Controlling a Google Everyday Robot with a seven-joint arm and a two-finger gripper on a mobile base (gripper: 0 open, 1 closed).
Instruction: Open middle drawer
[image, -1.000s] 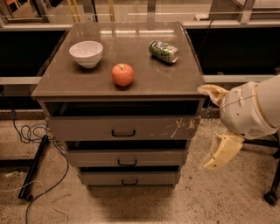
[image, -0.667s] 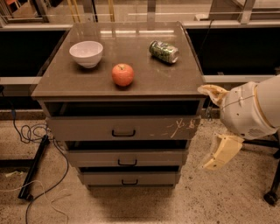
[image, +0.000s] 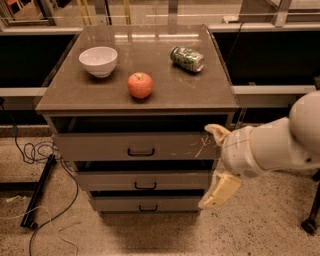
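The middle drawer is the second of three in a grey-brown cabinet, with a plain front and a small dark bar handle at its centre. A dark gap shows above its front. My gripper is open and empty. It hangs in front of the cabinet's right edge. The upper finger is level with the scratched top drawer, and the lower finger is by the middle drawer's right end. The gripper is well right of the handle.
On the cabinet top are a white bowl, a red apple and a green can lying on its side. The third drawer is at the bottom. Cables and a black bar lie on the floor to the left.
My arm has moved left and down, bringing the open gripper from beside the cabinet to in front of its right edge. The drawers and the things on top have not moved.
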